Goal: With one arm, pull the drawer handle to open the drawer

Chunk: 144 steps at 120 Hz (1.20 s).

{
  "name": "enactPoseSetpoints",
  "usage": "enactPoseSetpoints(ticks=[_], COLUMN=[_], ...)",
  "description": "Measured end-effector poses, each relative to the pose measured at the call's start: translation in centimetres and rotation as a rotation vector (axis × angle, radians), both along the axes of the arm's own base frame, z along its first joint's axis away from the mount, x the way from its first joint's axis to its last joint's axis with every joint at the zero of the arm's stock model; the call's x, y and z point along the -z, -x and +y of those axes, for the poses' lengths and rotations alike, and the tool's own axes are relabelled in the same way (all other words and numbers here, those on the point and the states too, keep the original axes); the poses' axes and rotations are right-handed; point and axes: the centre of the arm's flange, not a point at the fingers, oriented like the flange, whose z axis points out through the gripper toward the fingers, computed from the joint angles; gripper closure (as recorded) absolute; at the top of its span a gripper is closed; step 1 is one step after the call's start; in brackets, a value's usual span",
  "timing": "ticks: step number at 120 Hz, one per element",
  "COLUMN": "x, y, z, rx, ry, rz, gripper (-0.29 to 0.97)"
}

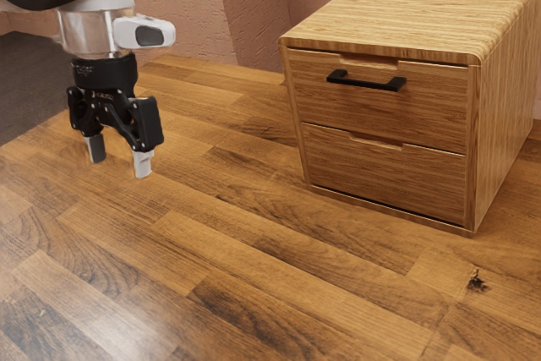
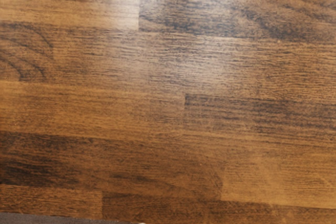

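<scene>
A light wooden cabinet [image 1: 499, 99] with two drawers stands at the exterior view's right. The upper drawer [image 1: 380, 103] carries a black bar handle [image 1: 366, 82] and looks flush with the cabinet front, as does the lower drawer [image 1: 385, 171], which has no handle that I can see. My gripper [image 1: 118, 156] hangs at the exterior view's left, well away from the cabinet, pointing down above the wooden floor. Its fingers stand apart with nothing between them. In the wrist view I look straight down on dark floor planks [image 2: 168, 98].
The wooden plank floor [image 1: 254, 276] stretches between my gripper and the cabinet. A small dark speck [image 1: 477, 281] lies on the floor in front of the cabinet's right corner. A pinkish wall [image 1: 220, 6] rises behind.
</scene>
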Motion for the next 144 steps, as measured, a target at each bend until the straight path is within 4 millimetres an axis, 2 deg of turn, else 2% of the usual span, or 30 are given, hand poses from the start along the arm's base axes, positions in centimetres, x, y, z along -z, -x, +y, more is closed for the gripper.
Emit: enactPoseSetpoints(ticks=[7, 13, 28, 36, 40, 43, 52, 59, 63, 67, 73, 85, 95, 114, 119, 124, 135, 144], x=[0.2, -0.2, -2.3, -3.7, -4.2, -4.6, -5.3, -5.4, -5.0, -4.8, -4.7, -4.1, -3.9, -3.1, -3.1, -3.4, -3.8, -2.8], y=[-1.8, -2.5, -2.3, -2.2, -2.8, -3.4, -5.0, -5.3, -5.2, -5.1, -5.4, -7.3, -8.5, -11.2, -11.5, -11.3, -10.6, -10.6], z=[1.6, 3.0, 6.1, 6.6, 5.6, 4.0, -3.3, -9.2, -11.8, -13.4, -13.4, -9.9, -8.0, -6.8, -7.5, -9.2, -14.5, -18.7], rx=[-0.023, -0.041, -0.036, 0.040, 0.125, 0.206, 0.491, 0.702, 0.803, 0.884, 0.963, 1.052, 1.128, 1.283, 1.333, 1.394, 1.543, 1.650], ry=[-0.004, -0.013, -0.030, -0.031, -0.016, -0.003, 0.035, 0.064, 0.077, 0.080, 0.068, 0.022, -0.006, -0.030, -0.030, -0.028, -0.008, 0.026], rz=[-0.101, -0.176, -0.316, -0.397, -0.448, -0.487, -0.566, -0.606, -0.618, -0.635, -0.661, -0.689, -0.701, -0.707, -0.710, -0.720, -0.739, -0.740], gripper=[0.00, 0.00, 0.00, 0.00, 0.00, 0.00, 0.00, 0.00, 0.00, 0.00, 0.00, 0.00, 0.00, 0.00, 0.00, 0.00, 0.00, 0.00])
